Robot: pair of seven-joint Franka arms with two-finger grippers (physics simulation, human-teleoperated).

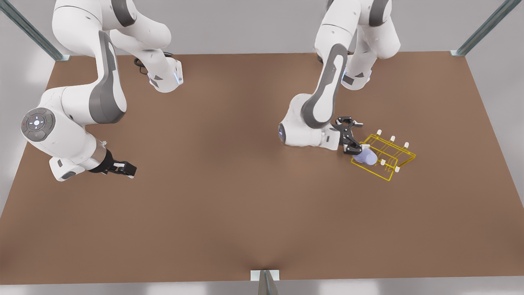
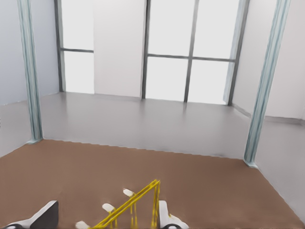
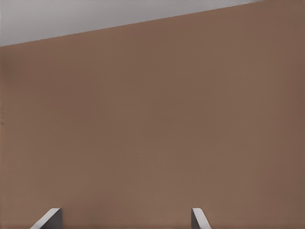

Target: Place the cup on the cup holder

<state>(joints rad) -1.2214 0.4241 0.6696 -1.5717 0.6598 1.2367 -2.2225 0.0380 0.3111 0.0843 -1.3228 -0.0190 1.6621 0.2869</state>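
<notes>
Cup (image 1: pixel 365 157) lies tilted at my left gripper (image 1: pixel 355 150), against the yellow cup holder (image 1: pixel 385 157) on the front view's right; whether my fingers clamp it is unclear. My right gripper (image 1: pixel 127 169) waits far left over the brown table (image 1: pixel 229 196), fingers (image 3: pixel 47 219) spread wide.

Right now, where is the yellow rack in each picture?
Front view: the cup holder sits on the table toward the front view's right, with the left gripper and the cup at its edge.
Left wrist view: its yellow wires rise between the fingertips.
Right wrist view: bare brown table, the shared landmark.
</notes>
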